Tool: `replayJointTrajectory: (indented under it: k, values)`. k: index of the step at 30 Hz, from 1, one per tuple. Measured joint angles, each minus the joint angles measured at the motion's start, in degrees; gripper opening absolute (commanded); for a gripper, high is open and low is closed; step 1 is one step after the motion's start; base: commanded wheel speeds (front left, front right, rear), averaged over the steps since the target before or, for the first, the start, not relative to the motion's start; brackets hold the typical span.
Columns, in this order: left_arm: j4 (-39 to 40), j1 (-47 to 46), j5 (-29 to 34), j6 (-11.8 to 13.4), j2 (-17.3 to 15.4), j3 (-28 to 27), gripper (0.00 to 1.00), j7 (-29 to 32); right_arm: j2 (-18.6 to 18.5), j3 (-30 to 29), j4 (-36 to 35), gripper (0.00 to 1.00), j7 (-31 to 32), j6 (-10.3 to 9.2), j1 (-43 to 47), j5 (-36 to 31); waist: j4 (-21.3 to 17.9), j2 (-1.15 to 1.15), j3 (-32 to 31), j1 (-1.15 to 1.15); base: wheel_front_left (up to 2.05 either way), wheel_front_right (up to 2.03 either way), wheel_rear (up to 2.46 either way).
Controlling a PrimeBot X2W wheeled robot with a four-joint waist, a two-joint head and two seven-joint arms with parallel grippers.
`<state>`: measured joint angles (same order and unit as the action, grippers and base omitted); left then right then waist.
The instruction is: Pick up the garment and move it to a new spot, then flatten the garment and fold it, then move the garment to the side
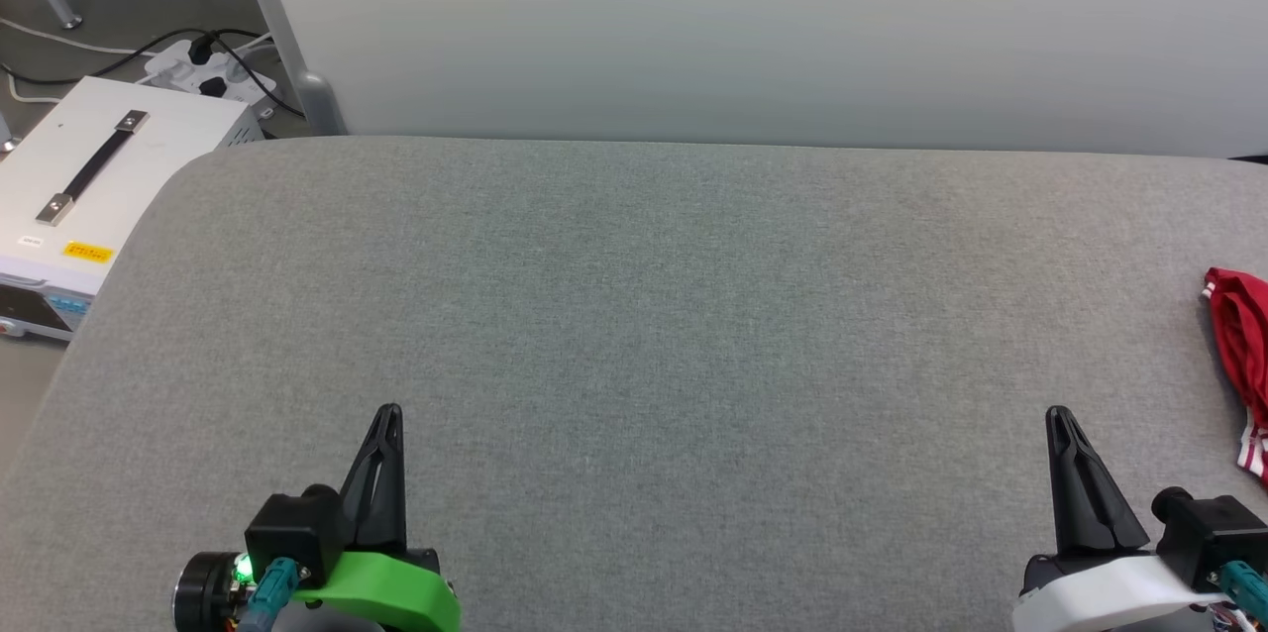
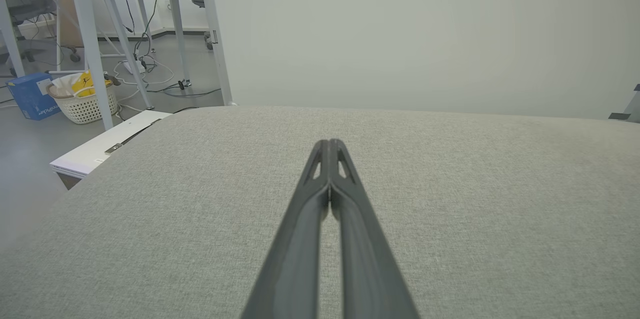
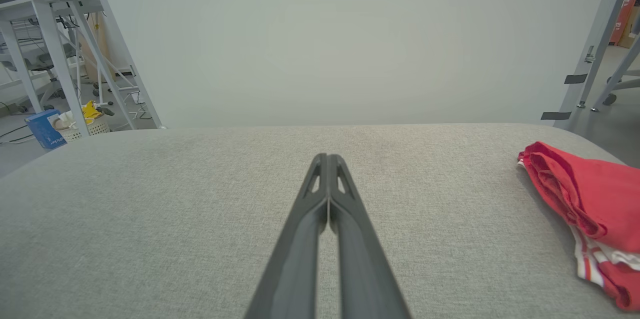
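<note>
A: The bench (image 1: 634, 315) is open fabric from the left tool (image 1: 389, 411) across to the right tool (image 1: 1058, 414), and forward to the far edge.
B: Blockers?
A: A white panel (image 1: 753, 18) stands along the far edge, full width. A red shirt (image 1: 1243, 335) is bunched at the right edge, beyond the right tool. A white case (image 1: 109, 176) sits on the floor off the left corner.

The left gripper (image 1: 389, 414) has long black fingers (image 1: 381, 483), a green band (image 1: 381, 584), a green light (image 1: 241, 568) and a teal plug (image 1: 272, 580). The right gripper (image 1: 1058, 414) has a white band (image 1: 1119, 587).
</note>
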<state>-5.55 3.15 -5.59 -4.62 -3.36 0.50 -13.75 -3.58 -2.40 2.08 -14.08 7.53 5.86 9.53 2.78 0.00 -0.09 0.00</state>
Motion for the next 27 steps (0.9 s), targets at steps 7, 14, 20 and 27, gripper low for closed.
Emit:
replayJointTrajectory:
  k: [7,14,20,27]
  values:
    - [0.38,-0.02,0.08,0.11,0.0,-0.01,0.0,0.79,0.0,0.19,-0.01,0.0,0.81,0.0,-0.09,-0.55,-0.17,0.0,0.01,0.0,0.0,0.0,0.0]
    - [0.66,-0.05,0.58,0.42,0.0,-0.05,0.0,1.79,0.01,0.36,-0.04,0.0,1.94,0.0,-0.16,-1.18,-0.38,0.0,0.01,0.0,0.0,0.0,0.0]
    - [0.88,-0.07,0.75,0.83,0.0,-0.07,0.0,2.49,0.01,0.45,-0.1,0.0,2.72,0.0,-0.39,-1.35,-0.52,0.0,0.02,0.0,0.0,0.0,0.0]
    - [1.19,-0.09,1.09,1.01,0.0,-0.09,0.0,3.3,0.02,0.62,-0.19,0.0,3.33,0.0,-0.64,-1.94,-0.69,0.0,0.02,0.0,0.0,0.0,0.0]
